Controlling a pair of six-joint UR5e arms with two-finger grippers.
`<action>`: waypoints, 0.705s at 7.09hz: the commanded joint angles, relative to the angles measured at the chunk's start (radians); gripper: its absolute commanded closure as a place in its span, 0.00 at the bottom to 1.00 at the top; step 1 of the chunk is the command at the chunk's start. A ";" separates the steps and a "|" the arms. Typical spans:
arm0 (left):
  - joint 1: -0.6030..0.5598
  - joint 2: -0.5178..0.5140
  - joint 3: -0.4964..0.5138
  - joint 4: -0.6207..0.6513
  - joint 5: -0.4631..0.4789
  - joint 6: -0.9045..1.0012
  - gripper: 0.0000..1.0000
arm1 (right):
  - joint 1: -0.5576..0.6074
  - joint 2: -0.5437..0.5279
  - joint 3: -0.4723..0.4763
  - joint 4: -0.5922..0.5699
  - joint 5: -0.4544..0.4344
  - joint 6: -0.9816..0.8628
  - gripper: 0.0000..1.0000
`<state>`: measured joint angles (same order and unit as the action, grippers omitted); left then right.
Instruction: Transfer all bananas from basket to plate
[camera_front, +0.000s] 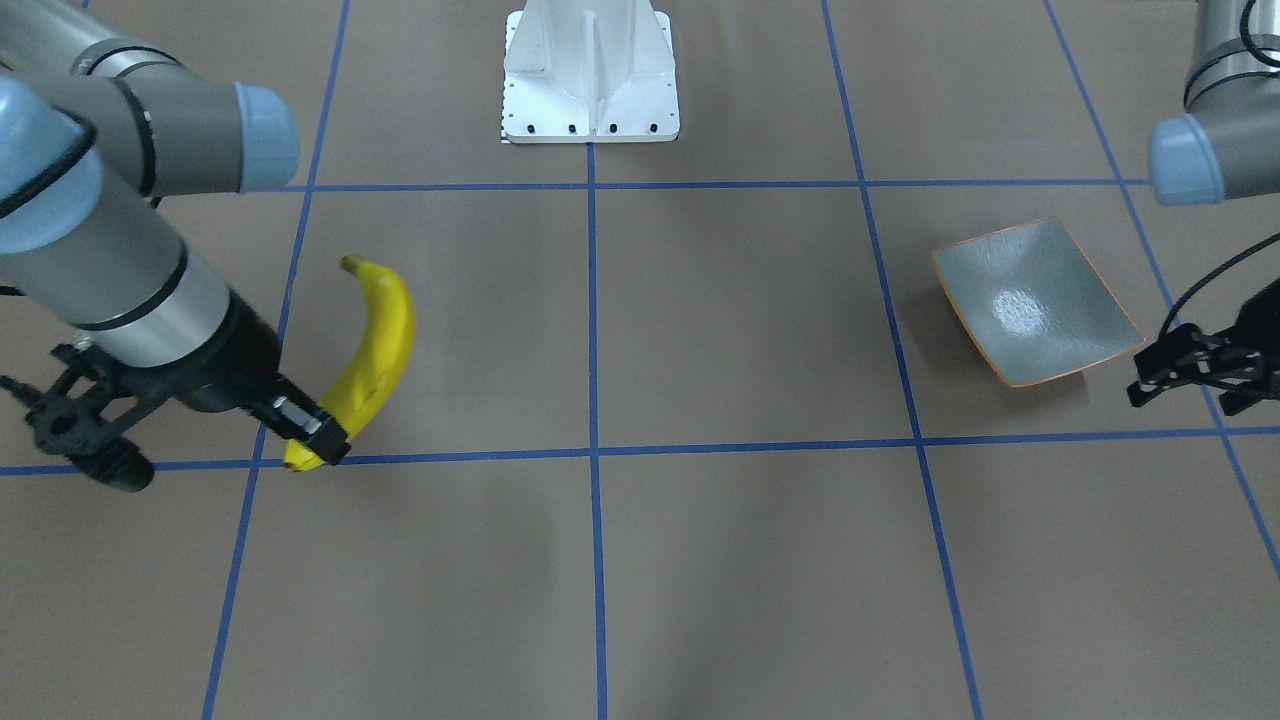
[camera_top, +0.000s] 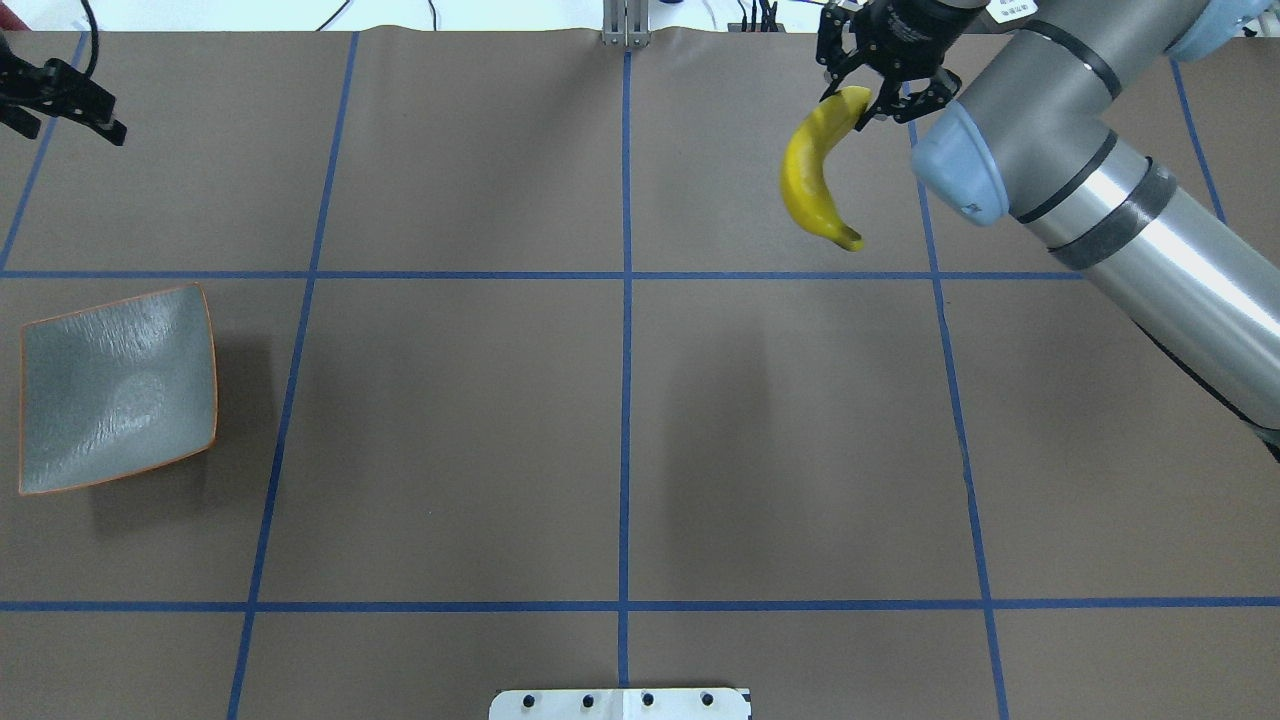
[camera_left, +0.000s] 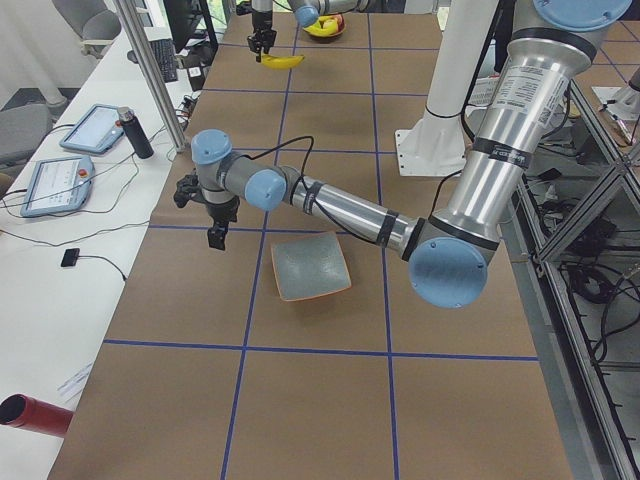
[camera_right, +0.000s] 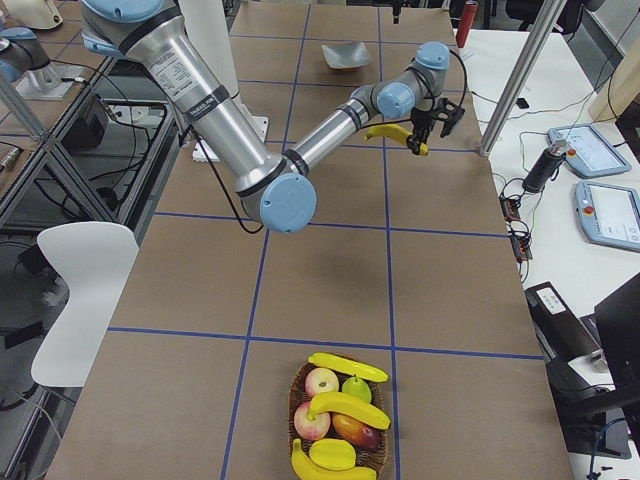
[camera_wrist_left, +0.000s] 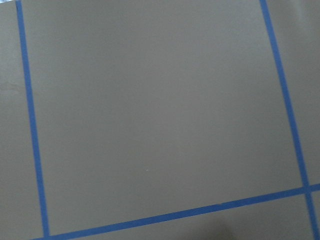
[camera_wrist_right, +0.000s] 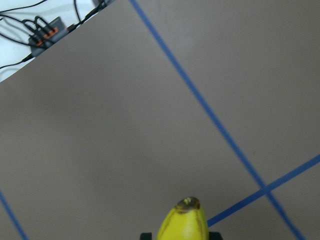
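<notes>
Overhead exterior view shows the right gripper (camera_top: 858, 100) closed tight on one end of a yellow banana (camera_top: 812, 175). The banana hangs from the gripper, and its free end points back toward the robot. It is up off the table (camera_top: 450, 450), over the right half and near the far edge. The right wrist camera looks down past the banana's dark tip at the brown table and its blue lines (camera_wrist_right: 200, 96).

The left gripper (camera_top: 100, 122) is up in the air near the far left corner of the table. It has nothing in it. Its fingers are wide apart.

The plate (camera_top: 110, 390) sits on the table close to the left edge, well apart from the held banana. The left gripper is near it, on the side toward the far edge, and does not touch it.

The basket (camera_right: 293, 400) sits at the right end of the table. Three more bananas (camera_right: 348, 408) lie in it with red apples (camera_right: 322, 382) and other fruit.
</notes>
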<state>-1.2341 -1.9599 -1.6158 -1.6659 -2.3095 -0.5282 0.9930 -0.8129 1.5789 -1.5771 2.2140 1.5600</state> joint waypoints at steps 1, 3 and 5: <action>0.124 -0.081 -0.090 -0.002 -0.049 -0.355 0.00 | -0.062 0.038 0.088 0.003 0.009 0.167 1.00; 0.140 -0.097 -0.140 -0.105 -0.169 -0.587 0.00 | -0.074 0.040 0.162 0.011 0.015 0.219 1.00; 0.200 -0.102 -0.133 -0.425 -0.203 -0.955 0.00 | -0.097 0.040 0.194 0.035 0.013 0.239 1.00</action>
<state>-1.0688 -2.0574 -1.7482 -1.9145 -2.4931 -1.2654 0.9109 -0.7734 1.7513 -1.5601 2.2281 1.7852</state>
